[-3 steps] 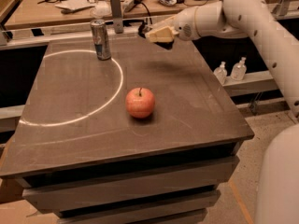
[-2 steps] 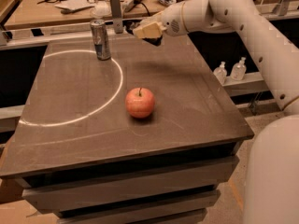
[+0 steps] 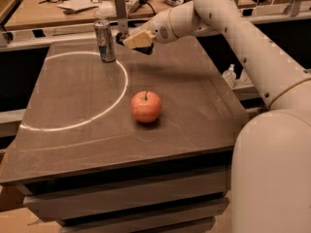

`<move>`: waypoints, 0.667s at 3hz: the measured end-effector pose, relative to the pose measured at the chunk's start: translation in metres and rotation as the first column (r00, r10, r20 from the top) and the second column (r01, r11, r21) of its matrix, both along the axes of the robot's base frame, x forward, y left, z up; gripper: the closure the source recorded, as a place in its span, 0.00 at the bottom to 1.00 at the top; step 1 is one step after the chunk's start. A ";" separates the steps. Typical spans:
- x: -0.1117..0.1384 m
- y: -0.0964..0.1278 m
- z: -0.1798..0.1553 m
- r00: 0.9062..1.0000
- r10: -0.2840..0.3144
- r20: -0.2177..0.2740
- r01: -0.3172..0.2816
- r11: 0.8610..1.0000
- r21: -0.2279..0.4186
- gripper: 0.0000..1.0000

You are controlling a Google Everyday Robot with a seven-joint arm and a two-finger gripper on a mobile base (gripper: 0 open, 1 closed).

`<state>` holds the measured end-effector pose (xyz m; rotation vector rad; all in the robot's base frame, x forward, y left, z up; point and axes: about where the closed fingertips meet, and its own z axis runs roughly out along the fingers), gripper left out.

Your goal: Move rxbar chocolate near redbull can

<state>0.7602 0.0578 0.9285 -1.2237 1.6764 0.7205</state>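
Note:
The redbull can [image 3: 104, 41], silver and blue, stands upright at the far left of the dark table [image 3: 73, 144]. My gripper [image 3: 129, 40] hovers above the table's far edge, just right of the can and apart from it. It is shut on the rxbar chocolate [image 3: 119, 38]. Only a small dark end of the bar shows at the fingertips; the rest is hidden by the tan fingers [image 3: 138, 39]. My white arm reaches in from the right.
A red apple [image 3: 146, 107] sits near the table's middle. A pale arc of light [image 3: 124, 89] curves across the left half. A cluttered wooden bench [image 3: 73, 6] stands behind the table. Small bottles [image 3: 231, 74] stand low at the right.
My gripper has moved left along the table's far edge with the bar, from the right of the table to just beside the can. The can and apple have not moved.

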 end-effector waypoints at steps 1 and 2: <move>0.007 0.006 -0.025 0.999 0.005 -0.041 -0.007 0.999 -0.037 1.00; 0.015 0.017 -0.046 0.997 0.009 -0.079 -0.016 0.996 -0.088 0.97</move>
